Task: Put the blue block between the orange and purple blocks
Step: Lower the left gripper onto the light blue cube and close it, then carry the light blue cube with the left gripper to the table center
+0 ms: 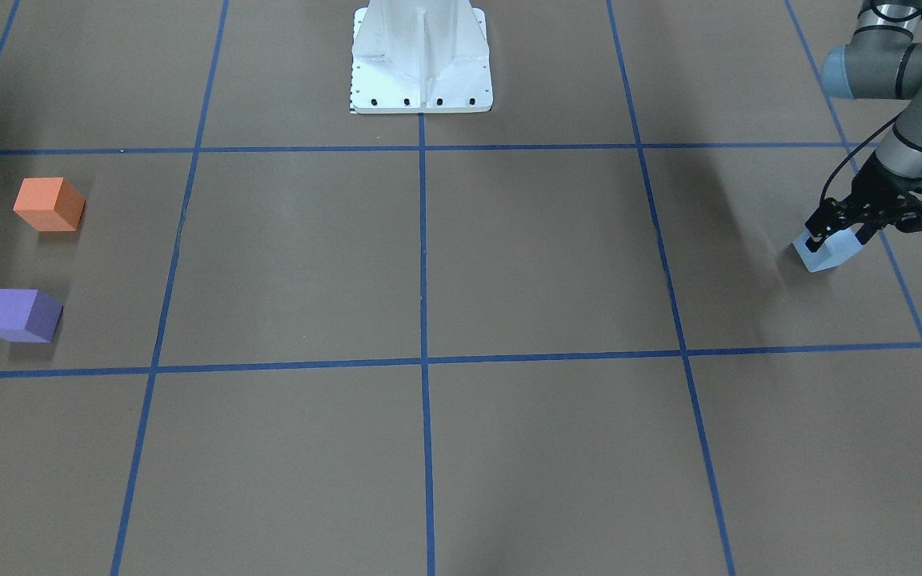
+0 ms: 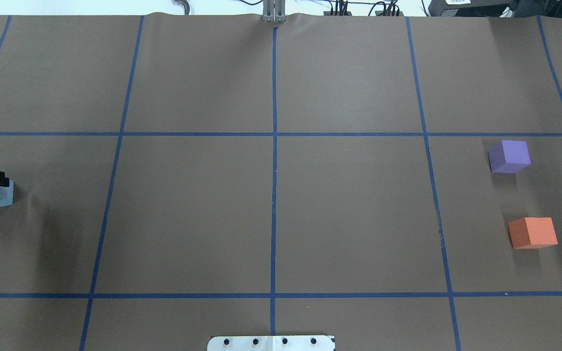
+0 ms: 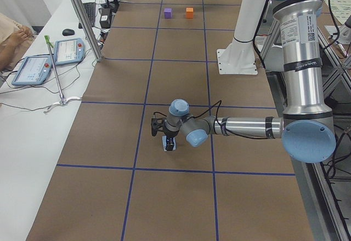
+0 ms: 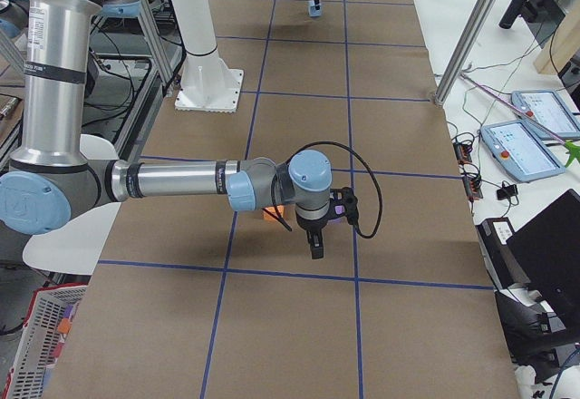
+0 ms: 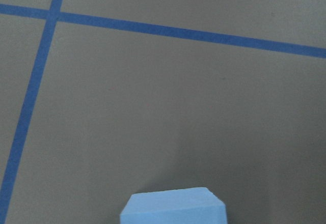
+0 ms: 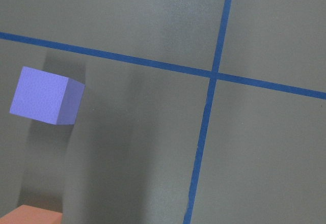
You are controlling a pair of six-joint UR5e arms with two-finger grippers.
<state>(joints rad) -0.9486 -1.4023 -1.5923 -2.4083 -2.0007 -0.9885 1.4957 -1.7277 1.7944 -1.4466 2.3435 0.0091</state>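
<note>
**Overhead view, read from the robot's left to its right.** At the far left edge of the table (image 2: 188,209) the left gripper (image 1: 835,237) points downward with its two fingers open over the blue block (image 1: 829,258). The block rests on the brown paper. The left wrist view shows only the block's top face at the lower edge of the frame. The blue tape lines (image 2: 274,195) divide the paper into squares, and the white base plate (image 1: 421,72) stands on the centre line at the robot's edge of the table. In the right-hand column lie the purple block (image 2: 509,156) and the orange block (image 2: 533,233), apart from each other, with bare paper between them — the orange one nearer the robot. The blue block is well apart from both, across the whole table. The right gripper (image 4: 315,252) hangs near these two blocks, fingers pointing down; it appears only in the two side views, so its state — released or clenched — cannot be told.
</note>
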